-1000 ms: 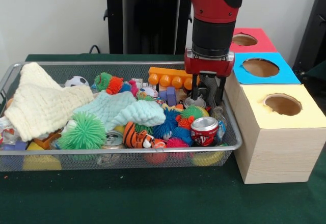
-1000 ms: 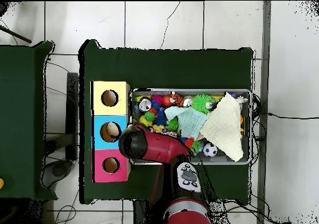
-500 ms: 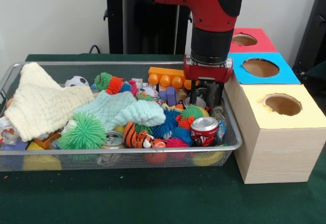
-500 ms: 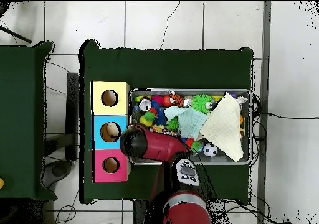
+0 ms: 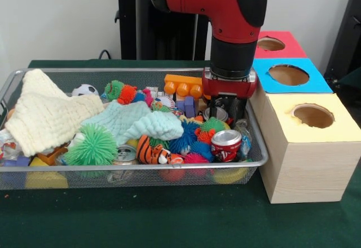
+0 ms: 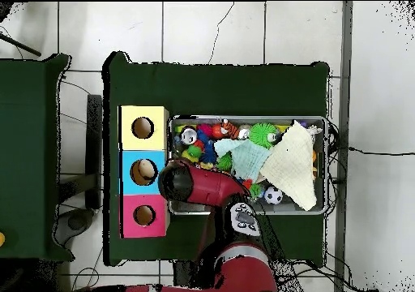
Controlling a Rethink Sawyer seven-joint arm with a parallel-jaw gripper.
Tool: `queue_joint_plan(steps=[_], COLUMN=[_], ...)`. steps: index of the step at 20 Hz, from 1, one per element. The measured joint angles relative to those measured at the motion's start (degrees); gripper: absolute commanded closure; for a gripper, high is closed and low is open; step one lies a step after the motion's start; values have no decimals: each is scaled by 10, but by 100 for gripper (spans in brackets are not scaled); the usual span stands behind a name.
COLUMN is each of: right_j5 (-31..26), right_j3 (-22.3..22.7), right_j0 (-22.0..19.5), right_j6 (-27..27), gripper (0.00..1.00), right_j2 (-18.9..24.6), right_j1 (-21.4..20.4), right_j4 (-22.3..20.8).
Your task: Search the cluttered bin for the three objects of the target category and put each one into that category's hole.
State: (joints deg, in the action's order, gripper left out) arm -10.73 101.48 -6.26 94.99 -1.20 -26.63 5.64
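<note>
Reaching down into the wire mesh bin [image 5: 11, 84], the gripper [image 5: 224, 111] sits low at the bin's right end, right over a silver can [image 5: 216, 114] that stands just behind the spiky balls. Its fingers can be seen below the red wrist, and they stand wide open, but with the clutter there I cannot tell whether they hold anything. A red soda can [image 5: 226, 145] stands upright nearer the front rim, and another can [image 5: 125, 154] sits beside the striped tiger toy [image 5: 152, 151]. Beside the bin stands the box row: the yellow hole box [image 5: 313, 116], the blue one [image 5: 288, 74] and the red one [image 5: 271, 44]. Cream cloth [image 5: 48, 113] covers the bin's left end.
</note>
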Motion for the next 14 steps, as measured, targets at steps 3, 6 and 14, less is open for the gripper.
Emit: queue_joint_plan(steps=[3,6,14], right_j5=[0,0,0], right_j3=[0,0,-4], right_j0=[-10,-25,-25], right_j6=[0,0,0], gripper=[0,0,0], right_j2=[4,8,3], right_j1=[2,8,16], right_j4=[0,0,0])
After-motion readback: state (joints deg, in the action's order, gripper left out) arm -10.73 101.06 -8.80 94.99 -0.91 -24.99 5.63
